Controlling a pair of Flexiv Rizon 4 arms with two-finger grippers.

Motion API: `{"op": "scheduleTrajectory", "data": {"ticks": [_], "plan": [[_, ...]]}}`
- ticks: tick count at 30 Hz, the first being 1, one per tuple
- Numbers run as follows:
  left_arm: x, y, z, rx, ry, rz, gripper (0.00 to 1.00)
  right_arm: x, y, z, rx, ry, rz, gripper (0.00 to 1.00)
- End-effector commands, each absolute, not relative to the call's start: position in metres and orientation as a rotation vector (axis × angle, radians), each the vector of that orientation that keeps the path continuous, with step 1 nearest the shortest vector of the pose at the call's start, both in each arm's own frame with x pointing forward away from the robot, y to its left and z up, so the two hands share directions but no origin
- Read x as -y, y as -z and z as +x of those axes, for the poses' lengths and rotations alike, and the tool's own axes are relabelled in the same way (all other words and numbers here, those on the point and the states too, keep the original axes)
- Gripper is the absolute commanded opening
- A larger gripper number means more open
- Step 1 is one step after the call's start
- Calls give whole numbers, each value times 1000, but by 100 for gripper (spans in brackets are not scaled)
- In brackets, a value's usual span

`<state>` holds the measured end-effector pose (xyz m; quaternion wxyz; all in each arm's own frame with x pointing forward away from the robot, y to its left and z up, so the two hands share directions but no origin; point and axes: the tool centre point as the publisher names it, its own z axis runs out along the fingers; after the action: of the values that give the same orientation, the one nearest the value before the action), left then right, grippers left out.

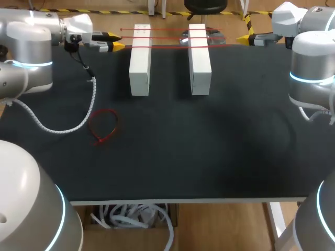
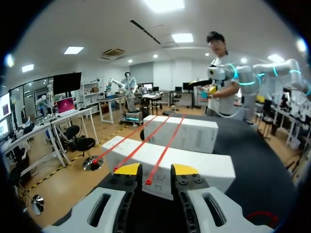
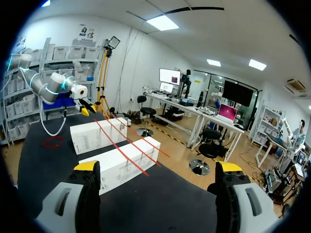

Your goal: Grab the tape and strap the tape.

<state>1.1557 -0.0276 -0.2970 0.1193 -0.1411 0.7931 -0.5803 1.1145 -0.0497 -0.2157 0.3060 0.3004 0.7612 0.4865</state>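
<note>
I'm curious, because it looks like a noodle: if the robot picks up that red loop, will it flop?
Probably not much. The red loop is thin yet holds an open, rounded shape on the table, so it seems springy. It looks very light, so a push would likely slide it. Lying flat, it may be hard to pinch.

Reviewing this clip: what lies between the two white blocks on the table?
In the head view, only bare black table lies between the left block and the right block; red tape strands bridge the gap across their far ends.
</note>
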Motion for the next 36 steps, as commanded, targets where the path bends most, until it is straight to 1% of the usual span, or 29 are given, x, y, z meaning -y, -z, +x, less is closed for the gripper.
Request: {"op": "scheduleTrajectory", "data": {"ticks": [1,3,13,15,21,22,23,27,32,34,35,36], "plan": [[28,303,1160,-2319,1723,-404,31,50,216,1114,-2015,-1288,795,100],[29,305,1160,-2317,1729,-403,33,50,216,1114,-2015,-1288,795,100],[32,313,1162,-2301,1765,-404,34,50,216,1114,-2015,-1288,795,100],[32,314,1163,-2300,1769,-404,29,50,216,1114,-2015,-1288,795,100],[30,321,1167,-2308,1774,-384,31,50,216,1114,-2015,-1288,795,100],[29,322,1168,-2308,1776,-383,29,50,216,1114,-2015,-1288,795,100],[28,322,1169,-2308,1777,-384,29,50,216,1114,-2015,-1288,795,100],[27,326,1170,-2307,1781,-398,33,50,216,1114,-2015,-1288,795,100],[29,327,1173,-2305,1791,-394,29,50,216,1114,-2015,-1288,795,100],[30,328,1174,-2302,1795,-392,22,50,216,1114,-2015,-1288,795,100],[30,328,1175,-2300,1794,-393,20,50,216,1114,-2015,-1288,795,100],[30,328,1175,-2299,1795,-395,21,50,216,1114,-2015,-1288,795,100]]}}
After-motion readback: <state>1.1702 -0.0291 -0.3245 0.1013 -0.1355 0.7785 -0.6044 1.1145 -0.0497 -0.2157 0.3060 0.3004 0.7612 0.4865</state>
